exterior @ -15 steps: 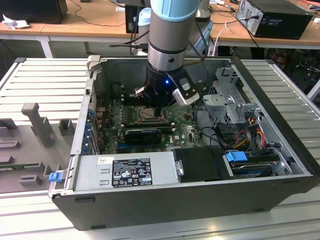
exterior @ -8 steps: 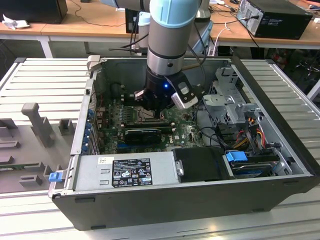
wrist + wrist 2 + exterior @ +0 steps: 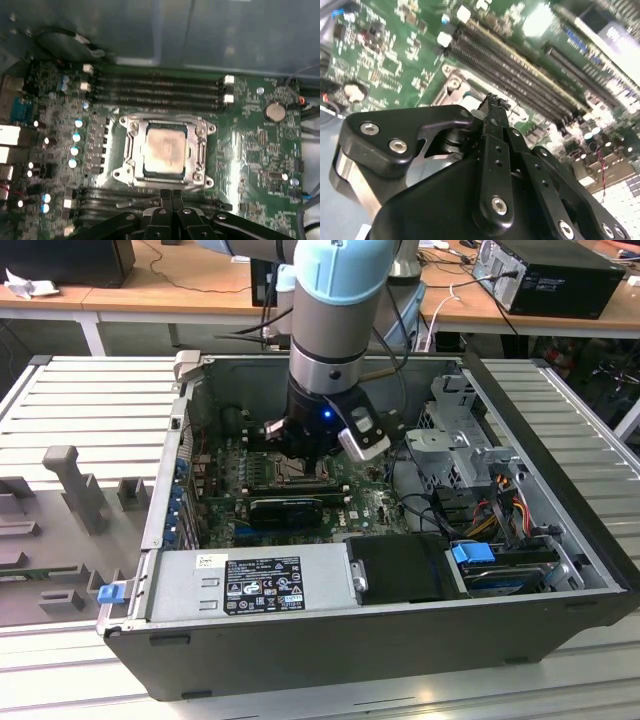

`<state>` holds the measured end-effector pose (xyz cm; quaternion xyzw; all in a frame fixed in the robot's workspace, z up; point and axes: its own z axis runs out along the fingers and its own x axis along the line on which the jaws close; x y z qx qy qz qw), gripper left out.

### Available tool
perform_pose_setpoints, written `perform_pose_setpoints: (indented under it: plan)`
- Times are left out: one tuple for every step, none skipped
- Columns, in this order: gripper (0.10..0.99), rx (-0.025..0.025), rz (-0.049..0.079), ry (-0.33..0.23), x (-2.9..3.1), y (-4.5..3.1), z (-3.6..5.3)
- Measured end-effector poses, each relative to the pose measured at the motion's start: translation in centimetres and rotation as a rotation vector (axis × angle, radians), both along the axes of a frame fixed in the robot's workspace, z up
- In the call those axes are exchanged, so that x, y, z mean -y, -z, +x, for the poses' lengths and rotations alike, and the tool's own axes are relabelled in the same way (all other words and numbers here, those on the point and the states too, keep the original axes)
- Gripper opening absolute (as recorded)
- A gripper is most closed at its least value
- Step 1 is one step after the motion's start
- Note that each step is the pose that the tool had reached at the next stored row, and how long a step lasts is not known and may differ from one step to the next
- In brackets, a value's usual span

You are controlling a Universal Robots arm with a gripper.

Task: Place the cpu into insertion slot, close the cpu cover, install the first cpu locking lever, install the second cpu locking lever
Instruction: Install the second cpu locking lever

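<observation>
In the first wrist view the cpu [image 3: 165, 150], a dull silver square, lies flat in the insertion slot [image 3: 122, 175] on the green motherboard. The silvery cpu cover [image 3: 132, 149] is down around it, framing the chip. A thin metal lever [image 3: 135, 203] runs along the slot's edge nearest my fingertips. My gripper [image 3: 170, 194] hovers just off that edge, fingers shut together with nothing between them. In the second wrist view the gripper [image 3: 493, 100] hangs over a corner of the slot [image 3: 454, 85]. In the exterior view the gripper [image 3: 300, 452] is low inside the computer case, over the slot [image 3: 292, 472].
Rows of black memory slots [image 3: 160, 87] flank the socket on both sides. The open case [image 3: 330, 640] holds a power supply [image 3: 250, 585] at the front, a black card [image 3: 285, 508] beside the socket, and cables and drive cages [image 3: 470, 455] on the exterior view's right.
</observation>
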<state>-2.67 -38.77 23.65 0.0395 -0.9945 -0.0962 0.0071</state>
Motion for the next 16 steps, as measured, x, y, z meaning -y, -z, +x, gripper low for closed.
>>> perform_pose_setpoints:
  plan:
    - [0.106,0.0000,0.003,0.000,0.05,0.06,-0.31]
    - [0.106,0.0001,0.005,0.000,0.05,0.12,-0.60]
    - [0.106,0.0001,0.005,0.000,0.06,0.17,-0.90]
    - [0.106,0.0000,0.005,0.000,0.07,0.23,-1.16]
    - [0.106,0.0001,0.005,0.000,0.08,0.35,-1.39]
    - [0.106,-0.0001,0.005,0.000,0.32,0.54,-1.77]
    - [0.106,0.0000,0.005,0.000,0.47,0.67,-2.03]
    - [0.106,-0.0001,0.006,0.000,0.66,0.77,-2.06]
    - [0.106,0.0000,0.007,0.000,0.73,0.84,-2.09]
    - [0.106,-0.0001,0.008,0.001,0.85,1.02,-2.26]
    - [0.106,0.0000,0.010,0.001,0.92,1.13,-2.57]
    - [0.106,0.0000,0.011,0.001,0.93,1.22,-2.82]
    - [0.106,0.0000,0.013,0.001,0.92,1.34,-3.21]
    - [0.106,-0.0001,0.014,0.001,0.92,1.43,-3.41]
    - [0.106,-0.0001,0.014,0.001,0.93,1.56,-3.55]
    - [0.106,-0.0001,0.014,0.001,0.93,1.89,-3.67]
